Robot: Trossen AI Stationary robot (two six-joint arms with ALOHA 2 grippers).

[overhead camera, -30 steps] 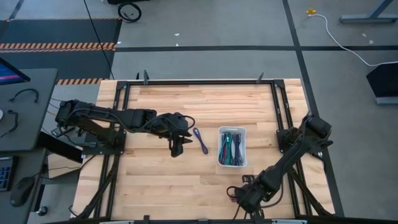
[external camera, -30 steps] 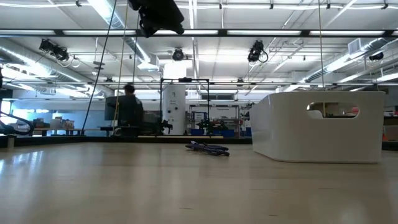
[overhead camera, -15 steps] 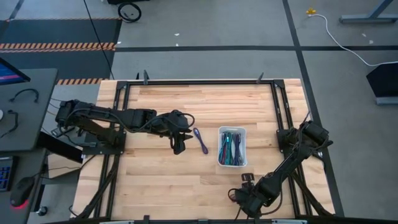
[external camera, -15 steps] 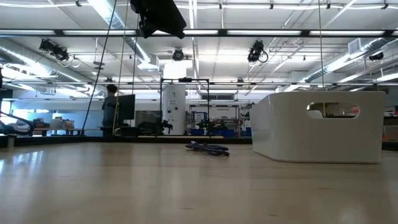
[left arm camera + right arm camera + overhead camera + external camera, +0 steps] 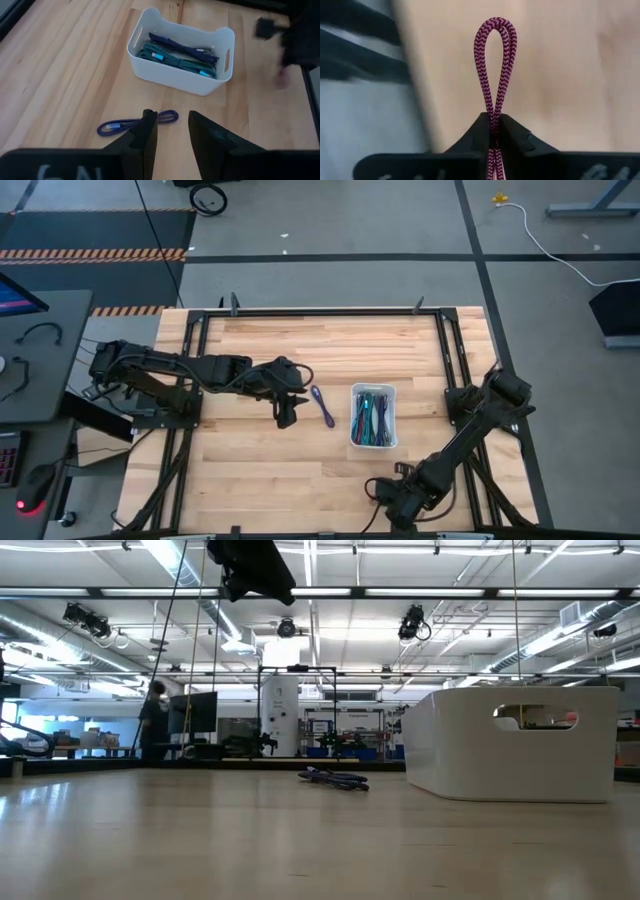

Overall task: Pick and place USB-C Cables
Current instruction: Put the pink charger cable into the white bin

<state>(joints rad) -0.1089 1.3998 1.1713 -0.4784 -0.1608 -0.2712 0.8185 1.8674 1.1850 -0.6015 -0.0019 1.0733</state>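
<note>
A purple USB-C cable (image 5: 322,405) lies flat on the wooden table, just left of the white tray (image 5: 391,402). The tray holds several bundled cables (image 5: 177,52), teal and purple. My left gripper (image 5: 172,125) hangs open above the table, just left of the purple cable (image 5: 131,123), with nothing between its fingers. In the low view it shows at the top (image 5: 250,565). My right gripper (image 5: 395,500) is near the table's front edge, shut on a maroon cable (image 5: 495,60). My right gripper pinches the maroon cable between its two fingers, on two strands lying side by side (image 5: 493,131). The bend of the cable's loop (image 5: 495,22) sticks straight out past the fingertips. The fingers hide only a short stretch of the cable.
Black frame rails (image 5: 447,350) run along the table's sides and far edge. Bare wood lies left of the purple cable and in front of the tray. A person (image 5: 152,720) walks in the room beyond the table.
Both arms have stayed nearly where they were. The purple cable and the tray have not moved. The person in the room beyond has walked toward the left.
</note>
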